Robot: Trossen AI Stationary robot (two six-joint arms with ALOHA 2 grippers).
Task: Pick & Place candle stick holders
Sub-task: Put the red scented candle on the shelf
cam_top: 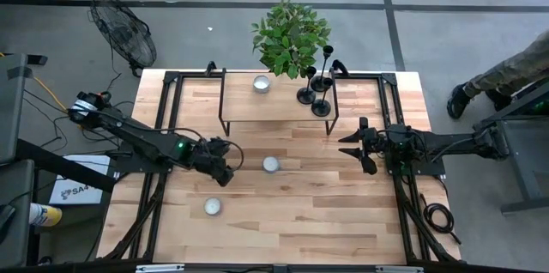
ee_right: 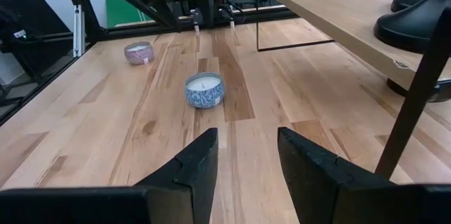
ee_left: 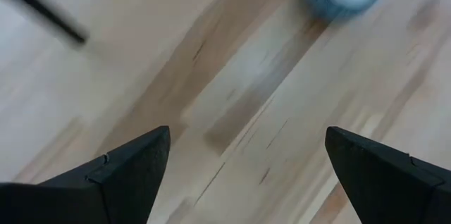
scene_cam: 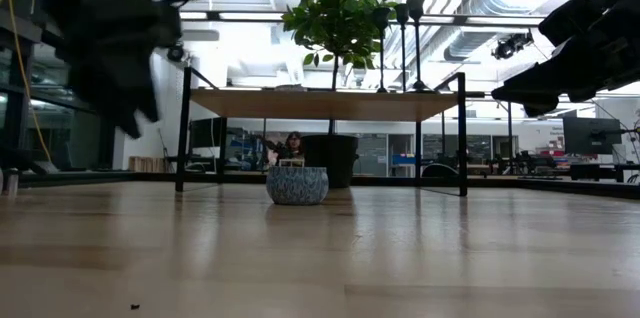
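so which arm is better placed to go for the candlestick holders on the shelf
Probably the right. Its tool hangs open just beside the shelf's right end, where the three candlestick holders stand. The left tool is open too, but sits lower on the table, nearer the middle candle.

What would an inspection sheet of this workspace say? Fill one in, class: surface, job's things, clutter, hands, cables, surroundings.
Surface: wooden table with a raised shelf at its far edge.
Job's things: three candle stick holders upright on the shelf's right end.
Clutter: one candle on the shelf, two on the table; potted plant behind the shelf.
Hands: left hand open, empty, above the table; right hand open, empty, near the shelf's right legs.
Cables: black cable coiled at the table's right edge.
Surroundings: floor fan; a person's leg at right.
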